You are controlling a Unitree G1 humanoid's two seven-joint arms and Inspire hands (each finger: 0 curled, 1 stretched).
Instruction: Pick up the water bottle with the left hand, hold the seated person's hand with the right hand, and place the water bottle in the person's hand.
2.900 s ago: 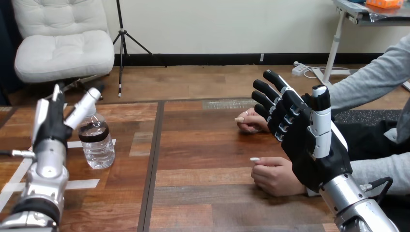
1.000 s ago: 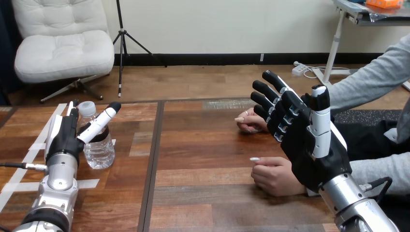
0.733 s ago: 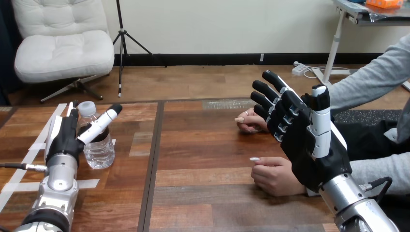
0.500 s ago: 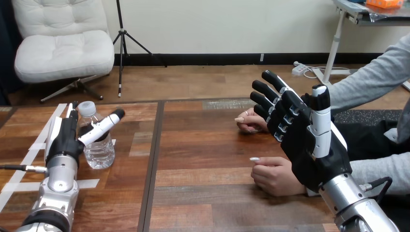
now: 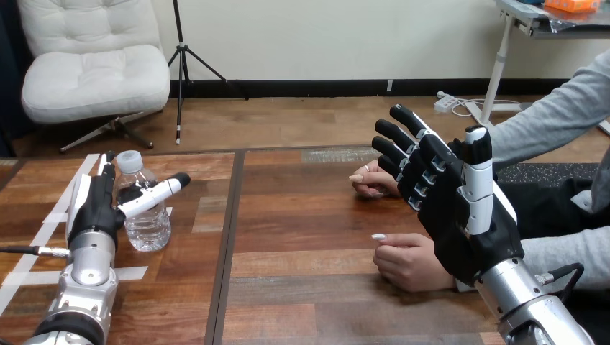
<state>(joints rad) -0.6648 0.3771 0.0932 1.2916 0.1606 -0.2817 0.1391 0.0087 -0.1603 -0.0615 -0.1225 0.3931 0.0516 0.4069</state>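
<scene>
While the water bottle [image 5: 147,226] stands upright on the surface [image 5: 309,215], the left hand [image 5: 92,208] is just beside it on its left, fingers [image 5: 108,178] straight and thumb spread across the bottle's front, not closed round it. The right hand [image 5: 460,215] is raised with fingers spread wide beside the person's hands, well apart from the bottle.

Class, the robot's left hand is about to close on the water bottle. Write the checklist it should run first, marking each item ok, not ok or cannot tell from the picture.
1. Water bottle upright on the table, cap on: ok.
2. Left hand placed at the bottle, thumb across its front: ok.
3. Left hand curled firmly round the bottle: not ok, its thumb and fingers are straight.
4. Right hand holding the person's hand: not ok, it is raised with straight fingers.
5. Person's nearer hand opened to receive the bottle: not ok, it rests loosely closed on the table.
</scene>
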